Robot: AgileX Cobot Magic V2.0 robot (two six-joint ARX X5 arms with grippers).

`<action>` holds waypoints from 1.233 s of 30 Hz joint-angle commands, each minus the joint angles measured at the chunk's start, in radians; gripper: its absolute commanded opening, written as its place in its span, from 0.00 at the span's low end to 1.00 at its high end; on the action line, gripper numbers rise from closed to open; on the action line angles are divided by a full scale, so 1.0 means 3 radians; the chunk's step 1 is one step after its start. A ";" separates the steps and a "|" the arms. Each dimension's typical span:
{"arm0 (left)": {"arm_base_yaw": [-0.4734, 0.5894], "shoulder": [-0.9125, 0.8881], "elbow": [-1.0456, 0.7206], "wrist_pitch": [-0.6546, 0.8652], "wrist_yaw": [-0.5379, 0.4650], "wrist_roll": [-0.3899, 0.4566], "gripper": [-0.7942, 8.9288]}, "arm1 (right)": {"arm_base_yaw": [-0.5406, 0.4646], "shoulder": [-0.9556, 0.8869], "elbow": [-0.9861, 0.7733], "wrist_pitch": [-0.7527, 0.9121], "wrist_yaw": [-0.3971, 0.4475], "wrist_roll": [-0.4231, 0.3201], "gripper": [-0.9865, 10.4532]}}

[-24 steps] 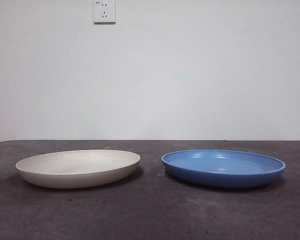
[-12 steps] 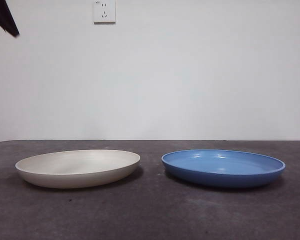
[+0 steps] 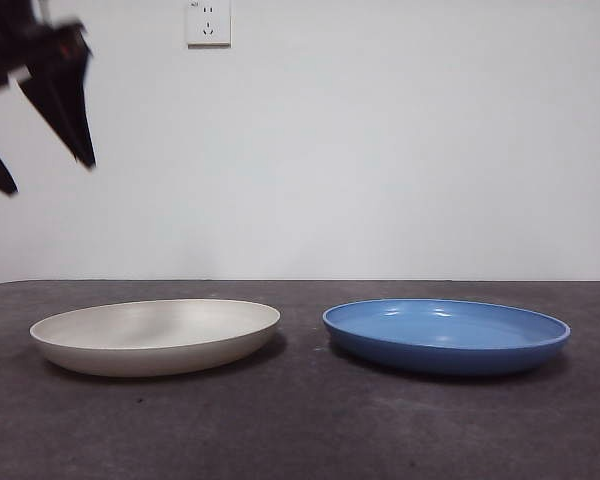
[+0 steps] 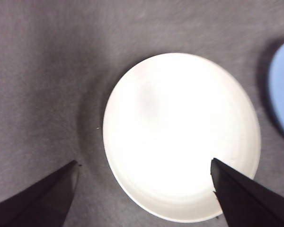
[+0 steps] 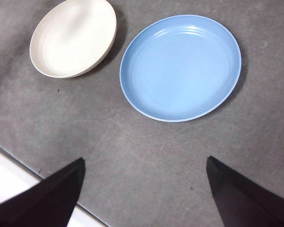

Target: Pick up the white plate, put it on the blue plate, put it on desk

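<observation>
The white plate (image 3: 156, 335) lies flat on the desk (image 3: 300, 430) at the left, and the blue plate (image 3: 446, 335) lies flat at the right, a small gap between them. My left gripper (image 3: 42, 160) is open and empty, high above the white plate's left side at the front view's top left. In the left wrist view the gripper (image 4: 144, 168) is over the white plate (image 4: 180, 135), with the blue plate's edge (image 4: 283, 94) beside it. My right gripper (image 5: 144, 163) is open and empty, high above the desk, looking at both the white plate (image 5: 73, 38) and the blue plate (image 5: 180, 66).
A white wall with a socket (image 3: 208, 22) stands behind the desk. The desk's edge and a pale floor strip (image 5: 19, 194) show in the right wrist view.
My left gripper has come down into the front view from the top left corner, now lower and further right, above the white plate. The plates have not moved.
</observation>
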 commanded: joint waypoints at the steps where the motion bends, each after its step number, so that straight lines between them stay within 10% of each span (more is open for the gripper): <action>1: -0.0038 0.0284 0.0113 0.0043 -0.0041 0.0001 0.53 | 0.0015 0.0014 0.0065 0.0032 -0.0010 0.0008 0.45; 23: -0.0092 0.1245 0.0122 0.0418 -0.0188 0.0000 0.52 | 0.0015 0.0014 0.0065 0.0052 -0.0010 0.0006 0.45; 37: -0.0103 0.1336 0.0122 0.0430 -0.0263 -0.0013 0.33 | 0.0014 0.0014 0.0065 0.0052 -0.0010 0.0006 0.45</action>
